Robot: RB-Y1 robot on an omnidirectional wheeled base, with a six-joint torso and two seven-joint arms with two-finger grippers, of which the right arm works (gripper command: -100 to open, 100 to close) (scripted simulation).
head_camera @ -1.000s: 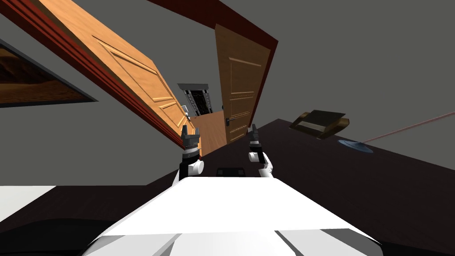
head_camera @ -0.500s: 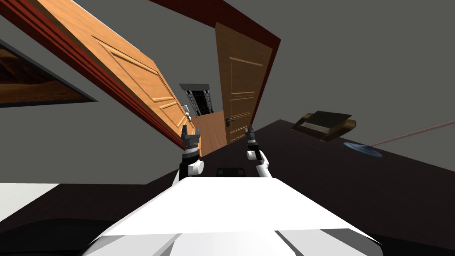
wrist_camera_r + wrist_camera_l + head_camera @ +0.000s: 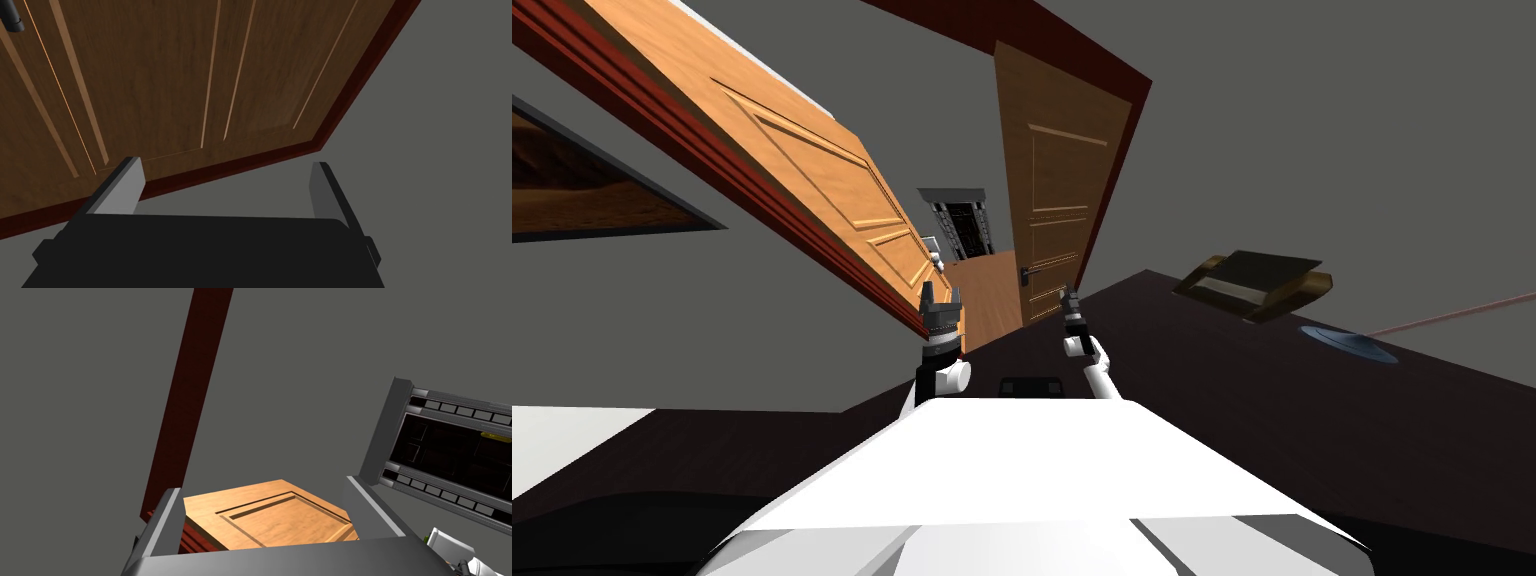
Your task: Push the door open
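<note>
A dark brown panelled door [image 3: 1057,190] stands ahead in a dark red frame [image 3: 1132,150], with its black handle [image 3: 1025,272] low on its left side. My right gripper [image 3: 1069,300] is raised just in front of the door's lower part, open. In the right wrist view the open gripper [image 3: 227,185] faces the door's panels [image 3: 175,75], with the handle [image 3: 12,17] off to one side. A lighter wooden door [image 3: 812,190] stands swung open on the left. My left gripper [image 3: 939,298] is open by its lower corner [image 3: 270,520].
A dark shelf unit [image 3: 959,225] shows through the gap between the two doors. On the dark floor to the right lie a brown box-like thing [image 3: 1257,280] and a blue disc [image 3: 1347,343] on a thin rod. A picture [image 3: 592,190] hangs on the left wall.
My right gripper has moved a little left and forward towards the dark door. My view has moved slightly forward, so the things on the right slid rightwards. The left arm has stayed put.
</note>
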